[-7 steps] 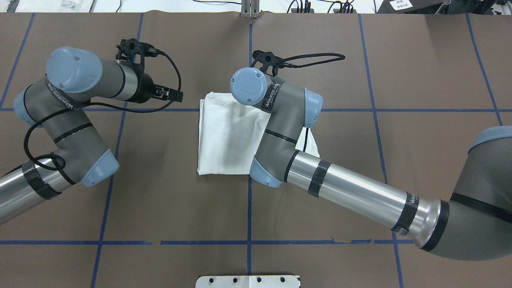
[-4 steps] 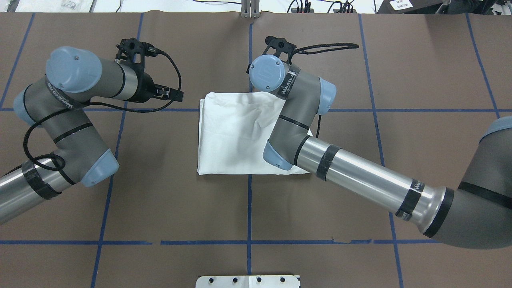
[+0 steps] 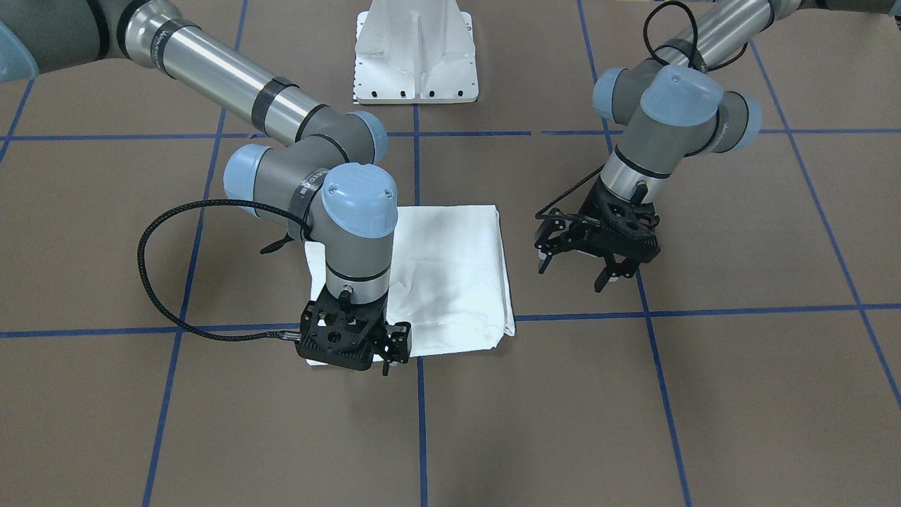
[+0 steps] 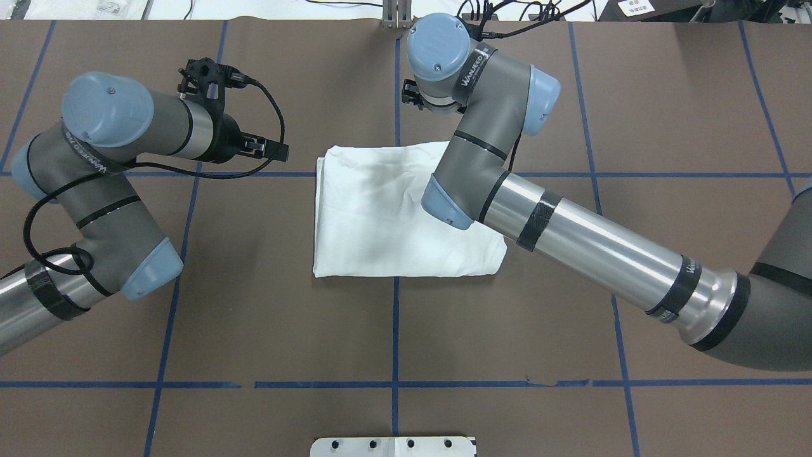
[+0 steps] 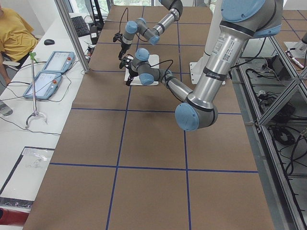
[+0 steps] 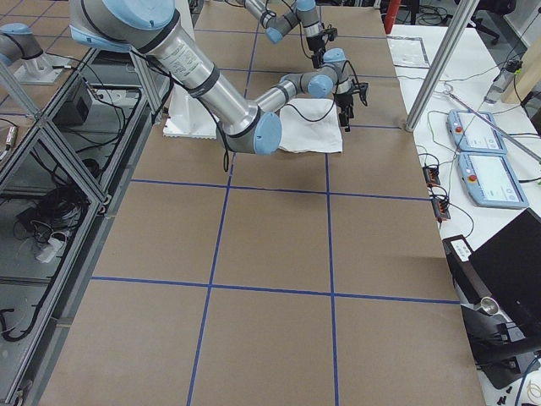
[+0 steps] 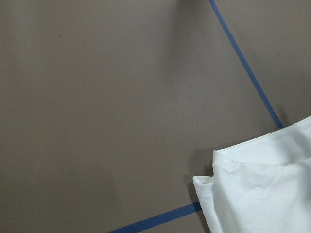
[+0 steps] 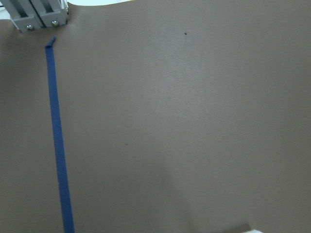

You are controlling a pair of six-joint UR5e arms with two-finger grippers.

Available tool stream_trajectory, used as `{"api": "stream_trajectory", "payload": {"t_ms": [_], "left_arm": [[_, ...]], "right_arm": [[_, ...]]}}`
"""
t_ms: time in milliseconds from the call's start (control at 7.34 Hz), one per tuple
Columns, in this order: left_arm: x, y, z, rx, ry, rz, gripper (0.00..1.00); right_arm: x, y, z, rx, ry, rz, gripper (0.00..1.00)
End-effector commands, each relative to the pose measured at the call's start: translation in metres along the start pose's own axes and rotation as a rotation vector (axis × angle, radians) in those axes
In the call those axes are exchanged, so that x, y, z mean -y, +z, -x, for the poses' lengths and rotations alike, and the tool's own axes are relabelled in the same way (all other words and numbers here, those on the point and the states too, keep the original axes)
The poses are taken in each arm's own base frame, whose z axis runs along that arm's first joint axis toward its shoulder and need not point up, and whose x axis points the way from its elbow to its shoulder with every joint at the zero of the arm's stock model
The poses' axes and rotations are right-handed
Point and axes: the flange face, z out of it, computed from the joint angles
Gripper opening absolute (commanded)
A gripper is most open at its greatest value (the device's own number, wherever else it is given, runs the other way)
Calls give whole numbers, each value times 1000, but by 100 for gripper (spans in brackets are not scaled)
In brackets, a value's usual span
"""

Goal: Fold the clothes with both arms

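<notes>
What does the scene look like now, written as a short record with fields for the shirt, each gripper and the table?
shirt: white T-shirt, folded to a rectangle, lying flat, no print showing
left gripper: open, empty, beside the shirt and apart from it
right gripper: by the shirt's edge farthest from the robot, holding no cloth; open or shut is unclear
table: brown cover with blue tape lines
contact: neither gripper grips the shirt

Bench (image 4: pixel 254 304): flat brown paper top with a grid of blue tape lines (image 4: pixel 396 330). Folded white cotton shirt (image 4: pixel 374 216) lies flat near centre, covering one tape crossing. White metal base plate (image 3: pixel 417 63) sits at the robot-side edge.
</notes>
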Motion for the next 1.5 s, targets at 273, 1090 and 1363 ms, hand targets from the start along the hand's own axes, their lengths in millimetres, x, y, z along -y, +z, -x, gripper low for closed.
{"api": "stream_trajectory", "payload": {"t_ms": [273, 1090, 1363], "left_arm": [[-32, -130, -7, 101, 112, 84, 100], [-66, -261, 229, 159, 271, 239, 100], [-98, -259, 292, 221, 149, 299, 100]], "right_arm": [[32, -83, -149, -25, -222, 134, 100], [60, -79, -551, -32, -424, 321, 100], [23, -64, -646, -63, -329, 342, 100]]}}
